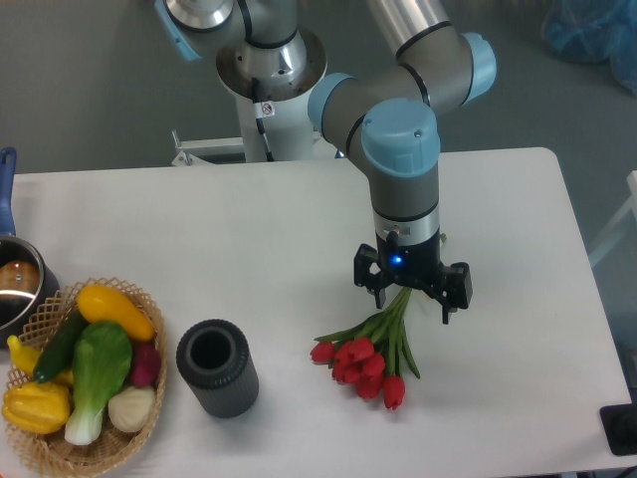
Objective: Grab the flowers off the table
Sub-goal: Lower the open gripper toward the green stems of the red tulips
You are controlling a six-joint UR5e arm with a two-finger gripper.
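One arm, one tool (412, 296), positioned directly over the stem end of the flowers (366, 360). The bunch lies flat on the tabletop (279, 229), right of centre and toward the near edge; its long axis runs diagonally, stems up under the tool and red buds fanned out down and to the left, toward the camera. Stems vanish beneath the tool body, but there is no contact; the two dark finger housings stand apart on either side of the stems, and the fingertips themselves are spread and clear of the stems. Judgement: the grasp point is the stem bundle, across its axis. Tabletop is white, matte, smooth. A dark cylindrical cup (217, 366) stands left of the buds, apart from them; a wicker basket of vegetables (85, 376) sits at the near left corner, with a pot (15, 284) behind it at the left edge.
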